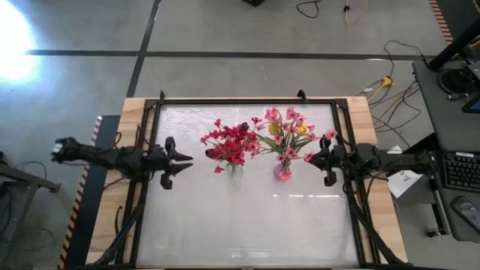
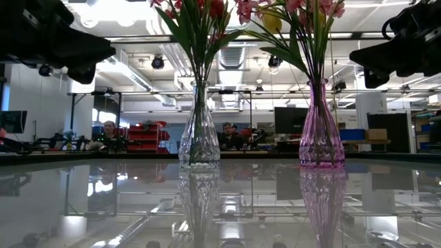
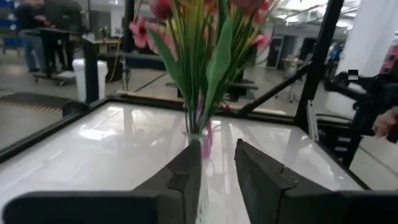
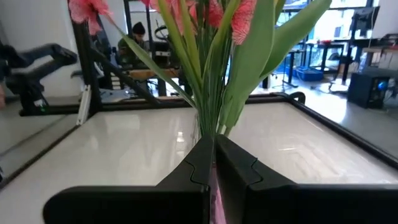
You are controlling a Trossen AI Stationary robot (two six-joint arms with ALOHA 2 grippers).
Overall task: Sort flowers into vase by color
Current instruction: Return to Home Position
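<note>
Worktop [image 1: 247, 232]: glossy white sheet that mirrored the vases and ceiling lights, bounded by a black frame [image 1: 247, 100] on a wooden base.

Red flowers [image 1: 231, 144] stood in the clear vase [image 2: 199, 131] near the worktop's middle, on the left-edge side. Pink and yellow flowers [image 1: 286, 133] stood in the pink vase [image 2: 321, 131] just beside it, on the right-edge side. Both vases were upright and apart from each other.

Left gripper [image 1: 187, 160] hung above the worktop near the left edge and pointed at the clear vase. Its jaws were released with a narrow gap and held nothing. Right gripper [image 1: 311, 157] hung near the right edge, close to the pink vase's blossoms. Its jaws were clenched together and empty.

Room: grey concrete floor [image 1: 225, 30] with dark lines, and cables [image 1: 390, 82] beyond the far right corner. A keyboard [image 1: 459, 171] lay on a desk to the right. Two seated people [image 2: 227, 134] were in the workshop behind.
</note>
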